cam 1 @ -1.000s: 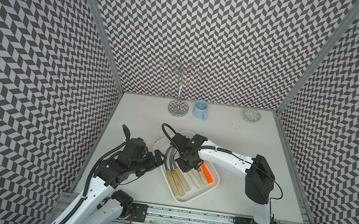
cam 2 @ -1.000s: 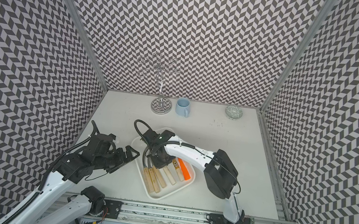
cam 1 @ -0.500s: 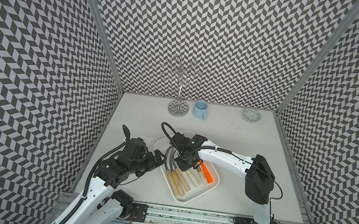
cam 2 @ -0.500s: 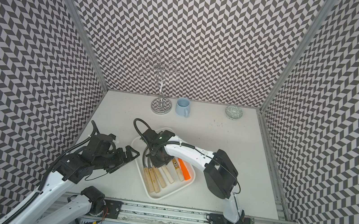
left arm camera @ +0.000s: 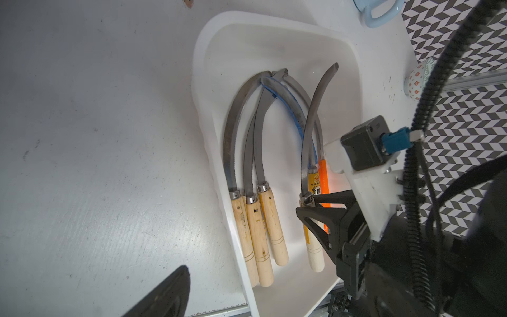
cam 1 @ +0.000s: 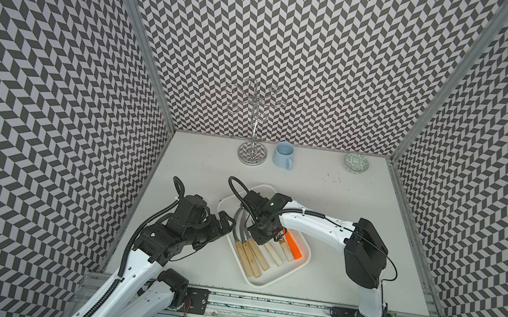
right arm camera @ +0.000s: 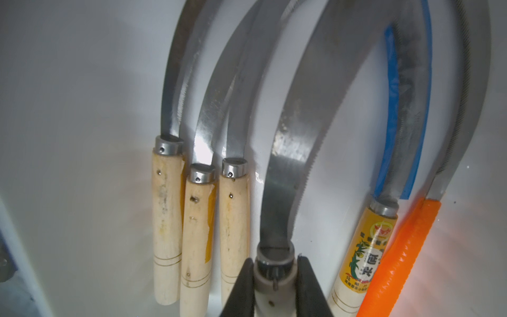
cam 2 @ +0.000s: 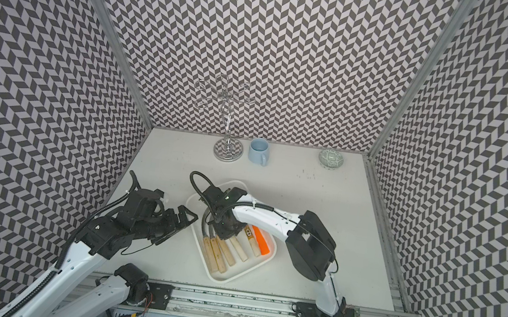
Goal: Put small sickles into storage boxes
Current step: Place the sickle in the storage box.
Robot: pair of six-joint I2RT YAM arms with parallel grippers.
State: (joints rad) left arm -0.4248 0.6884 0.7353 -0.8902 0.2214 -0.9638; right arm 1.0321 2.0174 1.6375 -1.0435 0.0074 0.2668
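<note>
Sickle [right arm camera: 290,153] in fingers [right arm camera: 241,288]: lengthwise in tray [right arm camera: 68,109], blade rearward.

I have bare surface [cam 1: 356,206] between the tray [cam 1: 281,271] and the mug [cam 1: 283,155]; sickles [cam 1: 248,257] crowd the tray around my right tool [cam 1: 264,238].

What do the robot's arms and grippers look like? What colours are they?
Both the right arm and the left arm are smooth white tubes with chunky black joints. The right gripper and the left gripper are black, with two pointed fingers each. Black ribbed cables run along the arms, and there is a small blue plug by the right wrist.
</note>
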